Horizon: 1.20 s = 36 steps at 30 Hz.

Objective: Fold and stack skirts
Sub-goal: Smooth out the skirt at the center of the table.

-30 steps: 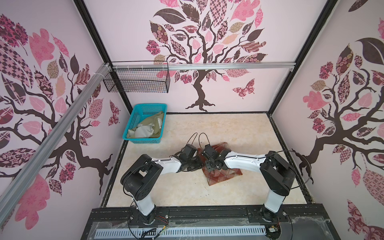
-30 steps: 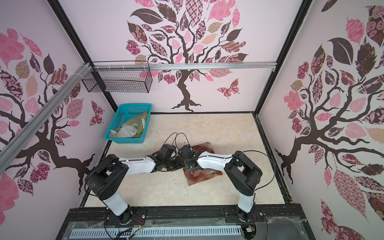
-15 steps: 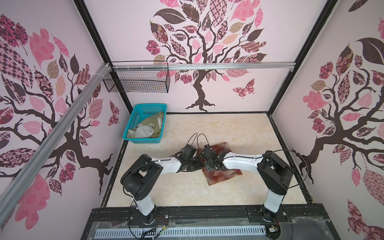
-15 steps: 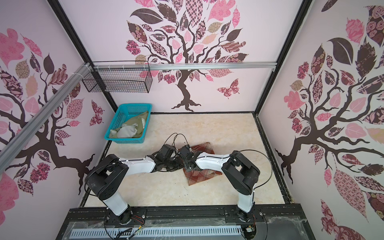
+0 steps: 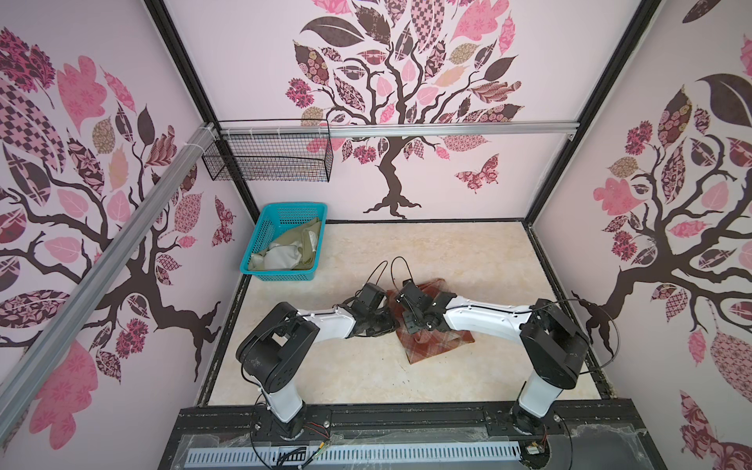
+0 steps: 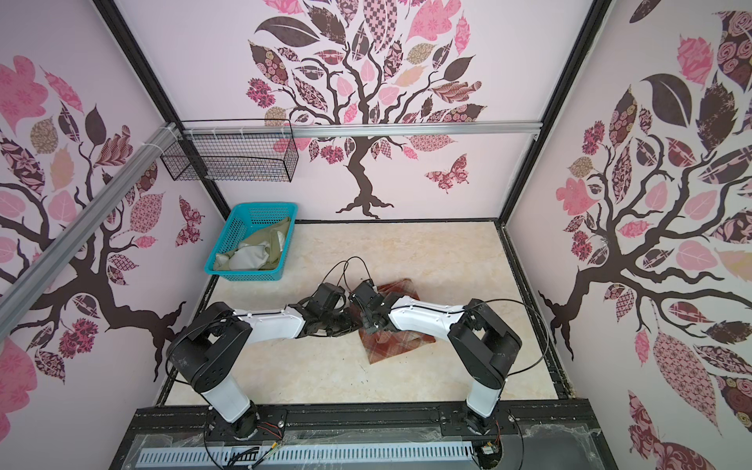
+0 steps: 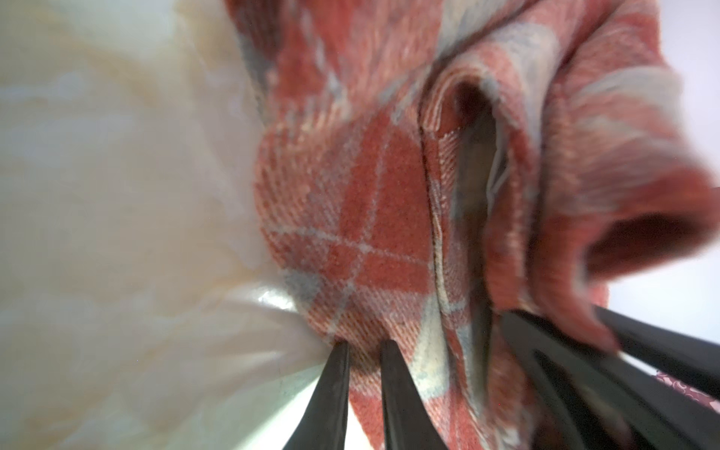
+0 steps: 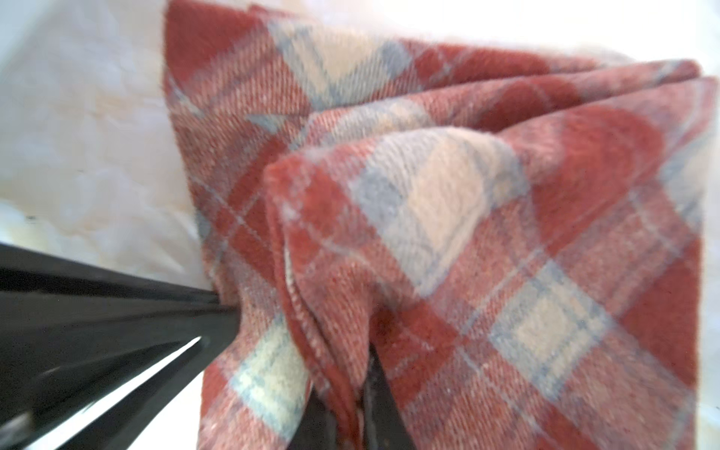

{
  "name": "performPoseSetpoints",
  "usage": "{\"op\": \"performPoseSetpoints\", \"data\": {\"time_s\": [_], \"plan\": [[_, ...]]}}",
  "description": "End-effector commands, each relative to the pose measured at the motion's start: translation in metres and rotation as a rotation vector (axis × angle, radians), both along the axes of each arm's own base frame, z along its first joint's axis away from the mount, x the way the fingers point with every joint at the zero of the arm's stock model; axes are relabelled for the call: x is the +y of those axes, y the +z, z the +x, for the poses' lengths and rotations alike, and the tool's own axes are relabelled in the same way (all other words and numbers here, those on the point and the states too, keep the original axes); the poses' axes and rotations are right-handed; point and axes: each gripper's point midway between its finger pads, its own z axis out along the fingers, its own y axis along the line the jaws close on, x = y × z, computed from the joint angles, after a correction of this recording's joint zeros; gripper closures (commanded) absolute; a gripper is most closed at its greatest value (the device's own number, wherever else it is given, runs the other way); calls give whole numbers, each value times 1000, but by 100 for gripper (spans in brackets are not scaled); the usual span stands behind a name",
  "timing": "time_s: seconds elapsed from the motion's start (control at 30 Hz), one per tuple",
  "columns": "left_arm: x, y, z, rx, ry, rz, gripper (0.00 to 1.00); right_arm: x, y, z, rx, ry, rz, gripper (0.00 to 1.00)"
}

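Near edge: both arm bases on the black front rail, forearms reaching inward and meeting mid-table.

Table [image 5: 366,378]: pale marbled top. The plaid skirt [image 5: 437,342] lies right of centre, partly folded; its near corner is flat on the table and its left edge is bunched up where the grippers meet.

Left gripper [image 7: 428,331]: the wrist view shows dark fingers [image 7: 339,389] clamped on a thick fold of plaid, pressed down against the table. A seam and an open pocket of cloth show just beyond the tips.

Right gripper [image 8: 304,331]: closed on a hemmed fold of the same skirt, cloth pinched between its fingers [image 8: 117,311]. In both top views the two wrists sit just beside each other and hide the skirt's left edge; the right forearm crosses over its middle.

Far left corner: turquoise basket [image 5: 260,244] on the table, against the side wall and well apart from the plaid. In it is the olive skirt [image 5: 291,240], crumpled, with pale lining [image 5: 280,258] turned up at its near end.

Back wall: a black wire basket [image 5: 268,162] hangs from the aluminium rail [image 5: 407,129], above the turquoise one.
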Motion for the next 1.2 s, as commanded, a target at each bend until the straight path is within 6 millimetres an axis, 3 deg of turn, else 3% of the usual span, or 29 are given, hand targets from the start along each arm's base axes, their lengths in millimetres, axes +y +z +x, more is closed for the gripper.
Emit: {"op": "performPoseSetpoints", "data": {"time_s": [0.0,0.3,0.5,0.67,0.73,0.83,0.97,1.07,1.17], "plan": [[0,-8,-4,15,-7,18,81,13,27,-4,-6,20,62,100],[1,-9,-4,17,-7,23,82,32,27,-11,15,55,93,100],[6,-7,-6,21,5,40,82,34,11,-14,39,57,80,100],[20,12,-9,12,48,71,82,37,-11,-19,82,52,95,77],[28,24,-10,2,79,75,82,41,-13,-23,98,52,127,57],[40,42,-14,-17,110,82,81,48,2,-25,98,61,193,39],[47,68,-14,-77,111,86,80,43,39,-18,65,52,295,35],[39,87,-13,-122,83,89,79,18,68,-5,48,9,402,32],[16,102,-14,-163,30,60,79,-22,86,14,-10,-49,496,30]]}}
